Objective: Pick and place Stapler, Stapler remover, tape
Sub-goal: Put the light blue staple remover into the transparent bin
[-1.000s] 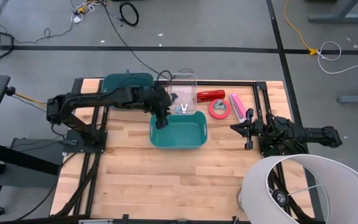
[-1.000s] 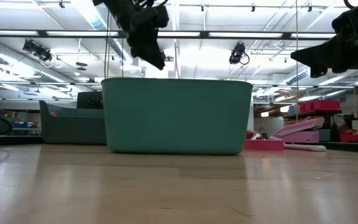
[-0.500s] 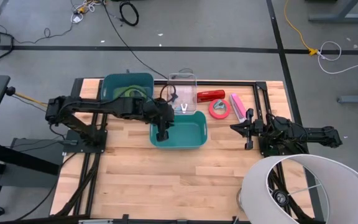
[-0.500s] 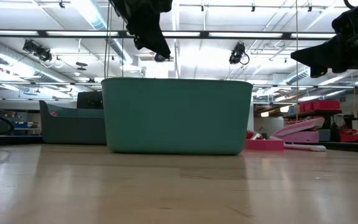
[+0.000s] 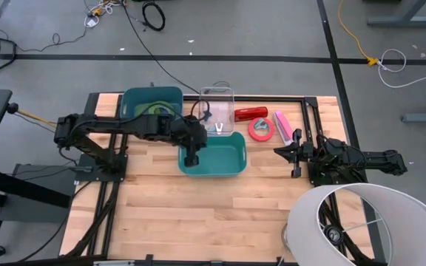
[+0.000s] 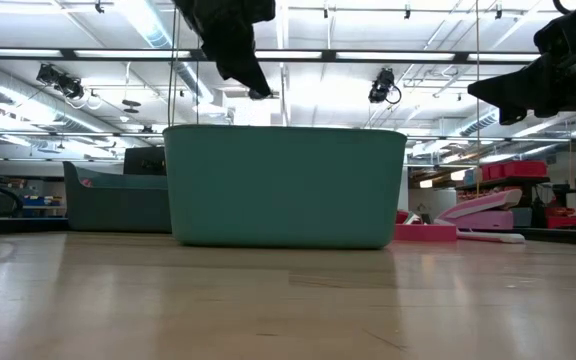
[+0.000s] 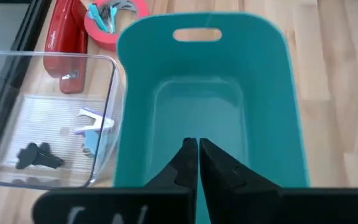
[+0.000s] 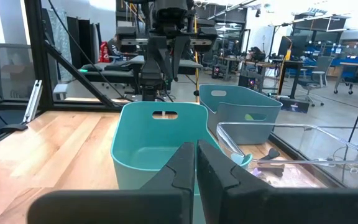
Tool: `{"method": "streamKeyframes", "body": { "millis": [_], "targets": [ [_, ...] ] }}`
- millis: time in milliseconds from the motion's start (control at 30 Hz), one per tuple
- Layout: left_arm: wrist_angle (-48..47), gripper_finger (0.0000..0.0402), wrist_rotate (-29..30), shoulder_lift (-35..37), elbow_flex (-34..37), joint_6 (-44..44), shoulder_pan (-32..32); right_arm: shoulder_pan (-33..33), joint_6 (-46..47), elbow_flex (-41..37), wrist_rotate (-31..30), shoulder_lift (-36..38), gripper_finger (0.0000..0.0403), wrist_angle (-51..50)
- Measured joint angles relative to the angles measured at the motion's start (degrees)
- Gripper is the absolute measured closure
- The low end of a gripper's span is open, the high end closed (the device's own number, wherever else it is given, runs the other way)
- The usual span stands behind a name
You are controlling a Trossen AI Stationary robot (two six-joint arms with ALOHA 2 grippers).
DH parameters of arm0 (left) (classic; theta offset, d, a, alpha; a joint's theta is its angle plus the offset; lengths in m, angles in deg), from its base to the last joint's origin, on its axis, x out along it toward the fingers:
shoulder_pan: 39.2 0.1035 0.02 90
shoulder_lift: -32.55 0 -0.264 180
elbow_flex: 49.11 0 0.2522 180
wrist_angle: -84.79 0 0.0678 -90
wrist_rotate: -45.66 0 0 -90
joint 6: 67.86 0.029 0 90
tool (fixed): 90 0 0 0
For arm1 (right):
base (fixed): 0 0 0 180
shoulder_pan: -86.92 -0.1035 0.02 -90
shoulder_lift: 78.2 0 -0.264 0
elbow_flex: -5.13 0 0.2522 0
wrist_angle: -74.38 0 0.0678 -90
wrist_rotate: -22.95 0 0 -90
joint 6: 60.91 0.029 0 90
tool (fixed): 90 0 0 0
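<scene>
High view: the left gripper [image 5: 191, 158] hangs over the left rim of the teal bin [image 5: 231, 168], which sits at the middle of the tabletop [image 5: 198, 214], nearer the far edge. Its fingers are pressed together with nothing between them. The bin looks empty. Behind it stands a clear tray [image 5: 224, 96], and to that tray's left a darker teal bin [image 5: 135, 98] at the far edge. The pinkish-red tape roll [image 5: 260, 129], the red stapler [image 5: 251, 113] and a pink stapler [image 5: 282, 125] lie right of the clear tray, toward the far right corner. The right gripper [image 5: 295, 154] waits raised near the right edge, clenched on nothing.

Low view: the left gripper [image 6: 253, 85] hangs just above the teal bin's rim, clear of it. The pink stapler [image 6: 480, 210] shows on the tabletop to the right of the bin.

Left wrist view: the shut fingertips [image 7: 190, 149] point down into the bare bin floor. The tape roll [image 7: 98, 34] carries a small teal clawed piece, probably the staple remover [image 7: 104, 14], on top of it, with the red stapler [image 7: 67, 43] beside it. Small items lie in the clear tray [image 7: 107, 112].

Right wrist view: the right fingers are closed; the teal bin [image 8: 142, 134] stands ahead.

My judgement: the next pick needs the left arm to move over to the tape roll, open before descending, and straddle one wall of the tape ring without knocking the remover off.
</scene>
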Motion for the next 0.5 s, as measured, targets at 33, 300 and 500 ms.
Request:
{"method": "streamKeyframes", "body": {
  "millis": [33, 300, 500],
  "targets": [
    [-0.43, 0.039, 0.01, 0.0, 0.0, 0.72, 0.07, 0.0, 0.0, 0.0, -0.02, 0.02, 0.0385, 0.0],
    [-0.76, 0.0397, -0.03, 1.73, 0.13, 3.0, -0.03, -0.01, 0.0, 0.01, 0.0, 0.02, 0.0385, 0.02],
    [-2.41, 0.0399, -0.03, 4.21, 0.22, 2.92, 0.27, -0.01, 0.0, 0.02, -0.11, 0.02, 0.0385, 0.02]
  ]
}}
